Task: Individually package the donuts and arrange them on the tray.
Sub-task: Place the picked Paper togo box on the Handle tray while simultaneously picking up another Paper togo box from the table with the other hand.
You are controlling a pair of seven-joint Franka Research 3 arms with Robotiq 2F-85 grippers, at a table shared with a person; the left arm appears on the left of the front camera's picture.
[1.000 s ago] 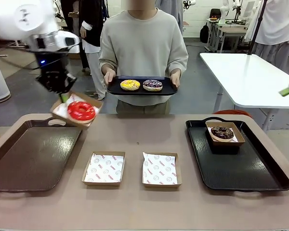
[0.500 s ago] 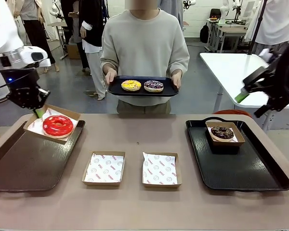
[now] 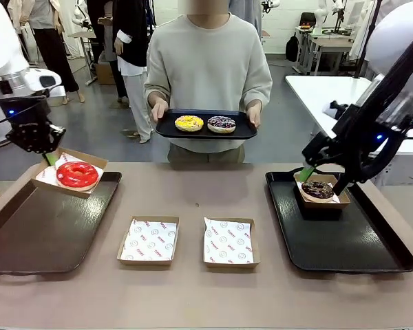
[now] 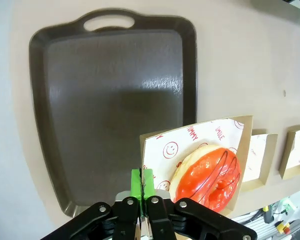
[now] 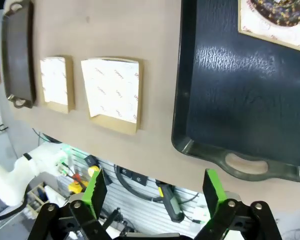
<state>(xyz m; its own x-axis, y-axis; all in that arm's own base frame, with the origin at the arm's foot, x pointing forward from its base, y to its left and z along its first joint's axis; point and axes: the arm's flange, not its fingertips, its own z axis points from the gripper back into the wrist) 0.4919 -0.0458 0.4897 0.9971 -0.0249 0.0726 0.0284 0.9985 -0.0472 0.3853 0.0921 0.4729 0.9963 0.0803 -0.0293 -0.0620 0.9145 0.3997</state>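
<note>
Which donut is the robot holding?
The red donut, in the box pinched by the left gripper; the chocolate one sits boxed on the black tray.

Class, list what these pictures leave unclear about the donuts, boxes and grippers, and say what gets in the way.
- Right wrist view: chocolate donut is cut off by the top edge.
- Front view: print on the empty boxes is too small to read.
- Front view: the angle hides whether the right gripper touches that donut's box.

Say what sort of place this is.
Likely a robotics lab staged as a donut counter: a white robot arm at the table, a white workbench behind, and a person holding donuts on a tray.
</note>
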